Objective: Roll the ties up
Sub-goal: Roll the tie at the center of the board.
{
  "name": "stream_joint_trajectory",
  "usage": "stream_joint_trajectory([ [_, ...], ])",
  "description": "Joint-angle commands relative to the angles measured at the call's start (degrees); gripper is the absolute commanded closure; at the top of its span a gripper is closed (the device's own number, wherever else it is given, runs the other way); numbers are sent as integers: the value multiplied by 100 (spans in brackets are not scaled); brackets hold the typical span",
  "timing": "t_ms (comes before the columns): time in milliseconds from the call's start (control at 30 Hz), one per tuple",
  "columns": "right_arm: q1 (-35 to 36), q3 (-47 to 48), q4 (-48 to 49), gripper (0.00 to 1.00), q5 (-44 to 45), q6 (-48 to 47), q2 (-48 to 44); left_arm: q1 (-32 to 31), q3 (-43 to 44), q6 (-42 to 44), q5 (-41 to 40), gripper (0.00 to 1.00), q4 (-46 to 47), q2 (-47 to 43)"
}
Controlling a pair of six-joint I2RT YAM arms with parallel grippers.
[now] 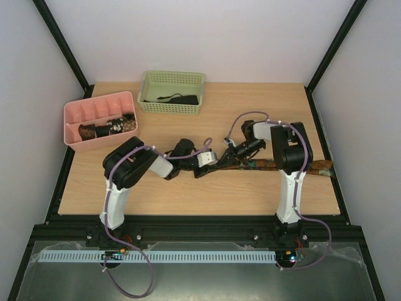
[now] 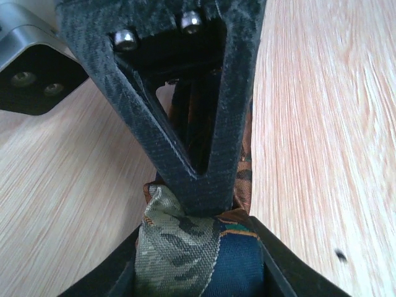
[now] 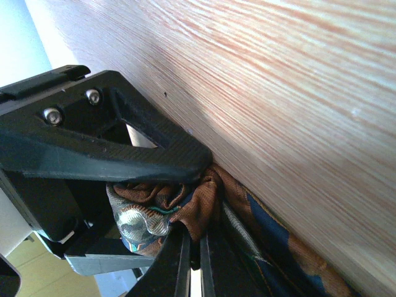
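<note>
A brown tie with orange, green and blue mottling (image 1: 313, 166) lies in a long strip across the table's middle, running right past the right arm. Its left end is bunched into a wad (image 2: 179, 247) where both grippers meet. My left gripper (image 2: 198, 263) is shut on that wad, a finger pressing each side; in the top view it (image 1: 211, 159) reaches in from the left. My right gripper (image 3: 197, 238) is shut on a brown fold (image 3: 207, 204) of the same end, its fingers almost touching. From above, the right gripper (image 1: 234, 152) sits just right of the left one.
A pink divided tray (image 1: 75, 116) at the back left holds rolled ties (image 1: 106, 128). A green basket (image 1: 150, 103) at the back centre holds a black object with a thin cord. Black frame posts border the wooden table (image 1: 188, 194).
</note>
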Motion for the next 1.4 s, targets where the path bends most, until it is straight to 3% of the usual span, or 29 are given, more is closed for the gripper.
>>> stream_joint_trajectory([
  [0,171,-144,147,88,1222,-38,310,79,-448,847,-123,67,-1289,-515],
  [233,71,-188,-104,54,539,-305,-573,51,-448,937,-520,69,-2126,-751],
  [333,185,-367,-76,50,175,-176,-860,20,-369,859,-595,68,-2234,-724],
  [667,638,-251,452,61,288,399,-539,2,-314,756,-685,66,-2447,-702],
  [800,638,-247,352,90,510,274,-436,2,-281,752,-716,66,-2496,-680],
  [867,616,-323,262,98,659,172,-458,9,-282,699,-707,64,-2474,-671],
  [1100,235,-656,194,99,1006,49,-164,89,-516,253,-220,37,-1584,-917],
  [1367,68,-508,172,99,1520,-67,161,77,-528,-313,96,30,-368,-602],
])
